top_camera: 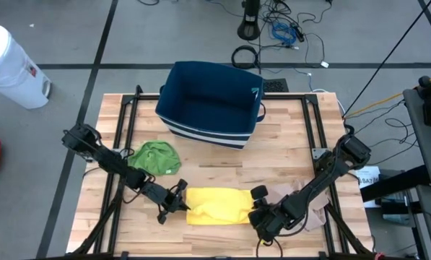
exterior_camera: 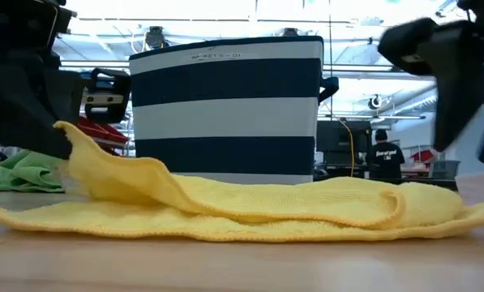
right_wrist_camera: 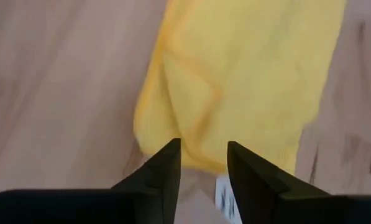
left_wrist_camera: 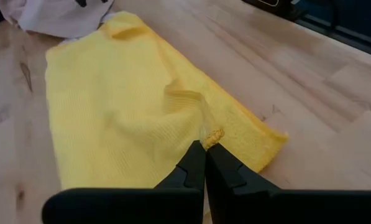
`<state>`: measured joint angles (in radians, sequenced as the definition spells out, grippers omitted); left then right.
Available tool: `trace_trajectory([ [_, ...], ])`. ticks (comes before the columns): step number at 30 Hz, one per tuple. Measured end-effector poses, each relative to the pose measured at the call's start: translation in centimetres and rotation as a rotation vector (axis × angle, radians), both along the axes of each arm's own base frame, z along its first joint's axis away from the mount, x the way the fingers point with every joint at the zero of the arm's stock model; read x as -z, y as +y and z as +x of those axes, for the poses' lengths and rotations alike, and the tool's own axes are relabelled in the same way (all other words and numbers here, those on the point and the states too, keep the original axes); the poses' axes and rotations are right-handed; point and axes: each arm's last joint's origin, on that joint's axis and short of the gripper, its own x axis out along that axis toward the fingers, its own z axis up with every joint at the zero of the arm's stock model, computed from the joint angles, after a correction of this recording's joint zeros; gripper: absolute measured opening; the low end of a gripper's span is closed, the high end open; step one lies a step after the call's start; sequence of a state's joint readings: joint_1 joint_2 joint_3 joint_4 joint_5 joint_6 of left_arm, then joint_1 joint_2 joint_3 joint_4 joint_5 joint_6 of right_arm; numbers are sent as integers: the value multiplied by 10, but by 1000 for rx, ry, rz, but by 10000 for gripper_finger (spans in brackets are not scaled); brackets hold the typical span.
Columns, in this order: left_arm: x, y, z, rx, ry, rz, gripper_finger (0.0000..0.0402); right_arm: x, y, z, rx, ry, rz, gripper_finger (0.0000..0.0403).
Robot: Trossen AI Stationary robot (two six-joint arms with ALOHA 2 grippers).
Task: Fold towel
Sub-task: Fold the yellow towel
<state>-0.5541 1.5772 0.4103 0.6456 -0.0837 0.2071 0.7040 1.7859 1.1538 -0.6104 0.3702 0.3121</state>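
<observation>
The yellow towel (top_camera: pixel 216 205) lies near the table's near edge as a long folded strip (exterior_camera: pixel 250 207). My left gripper (top_camera: pixel 182 204) is at its left end, shut on a small piece of cloth (left_wrist_camera: pixel 205 144). My right gripper (top_camera: pixel 261 211) is open over the towel's right end (right_wrist_camera: pixel 204 163), its fingers apart from the cloth; in the low view it hangs above the towel (exterior_camera: pixel 448 65). Most of the towel rests flat on the wood. My left gripper pinches a small tuck of the towel's upper layer (left_wrist_camera: pixel 212 134) between its two fingertips, near the towel's left end. The fingers come slanting down from the table's left. That end is raised into a peak (exterior_camera: pixel 70 131); the other parts of the towel lie slack on the table.
A navy, white-striped basket (top_camera: pixel 211 102) stands at the table's far middle. A green cloth (top_camera: pixel 156 157) lies left of centre, behind my left arm. A pale pink cloth (top_camera: pixel 315 209) lies under my right arm near the right edge. Bare wood shows between basket and towel.
</observation>
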Motion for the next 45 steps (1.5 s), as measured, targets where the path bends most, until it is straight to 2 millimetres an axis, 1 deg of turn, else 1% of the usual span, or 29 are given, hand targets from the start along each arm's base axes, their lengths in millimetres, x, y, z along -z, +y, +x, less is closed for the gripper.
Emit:
trace_trajectory([
  [5, 1, 0, 0, -6, 11, -9, 0, -2, 0, 19, -37, -71, 129, 115],
  [9, 0, 0, 0, -6, 12, -12, 0, 2, -9, 32, -49, -92, 122, 100],
  [12, 1, 0, 0, -9, 15, -15, 0, 7, -16, 39, -55, -73, 123, 88],
  [16, 1, 0, 0, -10, 16, -16, 0, 18, -22, 47, -91, -7, 192, 82],
  [20, 1, 0, 0, -10, 16, -15, 0, 26, -25, 49, -116, 52, 241, 85],
  [28, 1, 0, 0, -10, 16, -14, 0, 27, -26, 49, -124, 81, 276, 84],
  [32, 1, 0, 0, -11, 16, -14, 0, 27, -26, 48, -117, 88, 271, 61],
  [37, 1, 0, 0, -11, 16, -13, 0, 28, -27, 47, -113, 104, 266, 7],
  [45, 1, 0, 0, -18, 14, -10, 0, 27, -27, 44, -90, 132, 283, 1],
])
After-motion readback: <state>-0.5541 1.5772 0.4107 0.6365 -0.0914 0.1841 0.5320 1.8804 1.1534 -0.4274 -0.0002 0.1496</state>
